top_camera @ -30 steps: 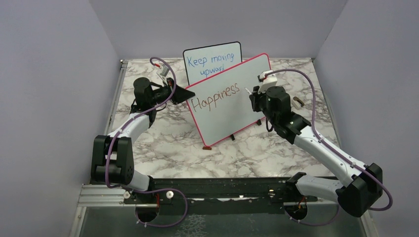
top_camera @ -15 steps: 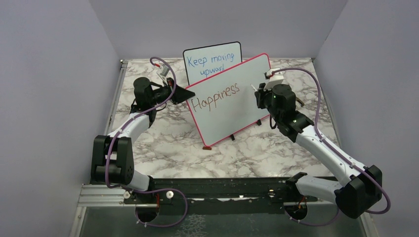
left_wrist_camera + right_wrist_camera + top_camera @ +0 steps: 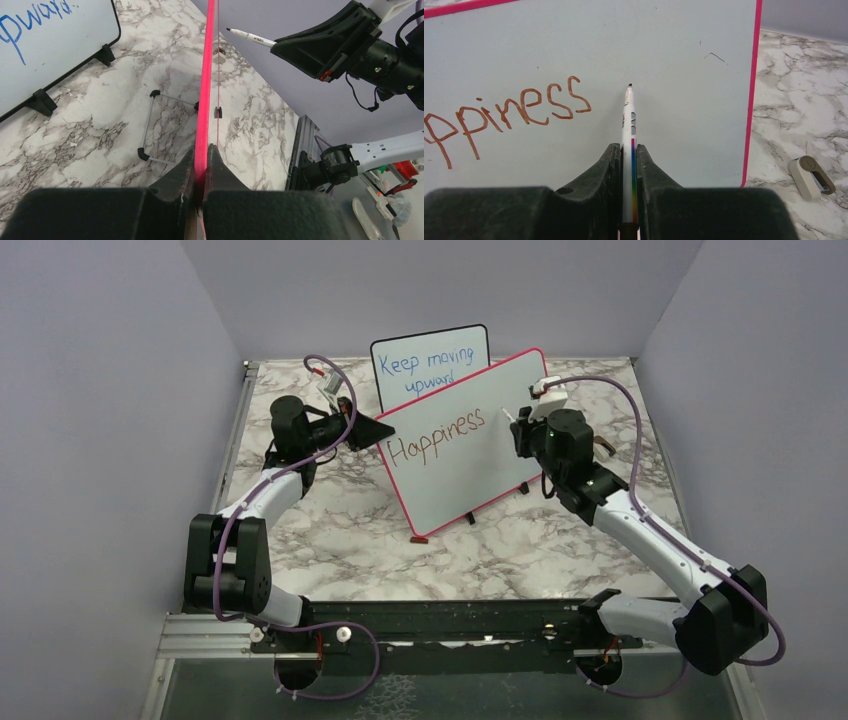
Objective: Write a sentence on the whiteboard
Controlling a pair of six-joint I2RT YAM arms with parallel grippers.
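Whiteboard (image 3: 470, 465), pink-red frame: propped at a tilt on the marble table (image 3: 330, 525), with a smaller black-framed board (image 3: 430, 350) partly covered behind it. Sentence (image 3: 436, 437): only "Happiness" is written, in brownish-red, across the upper left of the face. Left gripper (image 3: 202, 156): clamped on the board's left edge, the frame pinched between both fingers. Right gripper (image 3: 628, 150): closed on a white marker (image 3: 628, 120), whose tip is held just off the face, right of the final "s". Small beige object (image 3: 811, 176): laid on the table near the board's right edge.

Plain lavender walls (image 3: 90, 440) enclose a white, grey-veined marble table (image 3: 340, 540) on three sides.
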